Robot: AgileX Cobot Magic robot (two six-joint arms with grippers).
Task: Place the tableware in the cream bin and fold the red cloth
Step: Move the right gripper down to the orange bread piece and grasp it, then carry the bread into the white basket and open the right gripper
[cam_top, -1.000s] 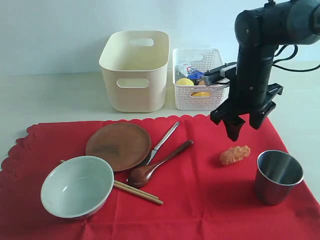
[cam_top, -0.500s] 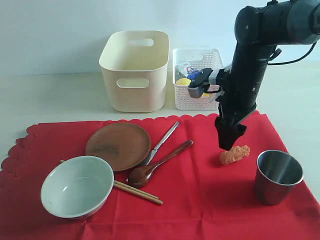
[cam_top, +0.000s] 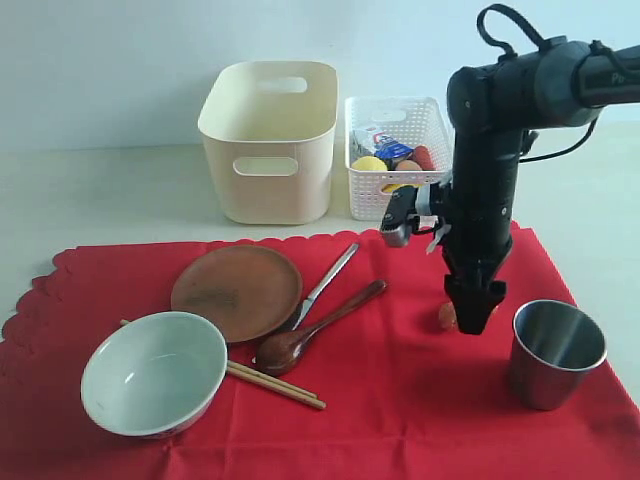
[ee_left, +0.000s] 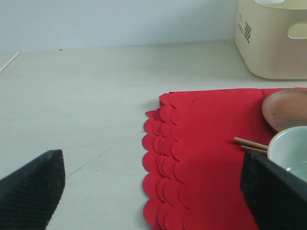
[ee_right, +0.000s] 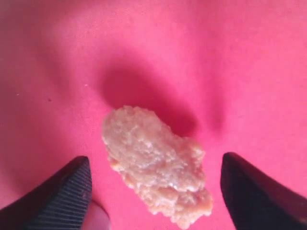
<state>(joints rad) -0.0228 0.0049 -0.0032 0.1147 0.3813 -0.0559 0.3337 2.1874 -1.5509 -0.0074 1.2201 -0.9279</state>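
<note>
The right tool (cam_top: 470, 308) has dropped to the red cloth (cam_top: 400, 400) — jaws apart astride the nugget (ee_right: 153, 167); left tool (ee_left: 153, 189) apart too.

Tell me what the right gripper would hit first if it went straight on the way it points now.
The right gripper points down with its jaws open. It would probably first meet the breaded food piece lying directly below, framed between the jaws, and just under that the red cloth.

In the exterior view, the crumbed food piece (cam_top: 446, 316) is partly hidden behind the right claw (cam_top: 471, 318). The chopsticks (cam_top: 280, 385) are partly covered by the bowl (cam_top: 154, 372). The red cloth (cam_top: 400, 400) is cut off at the lower edge. What the basket (cam_top: 380, 195) holds is too small to be told, possibly packaged food.
</note>
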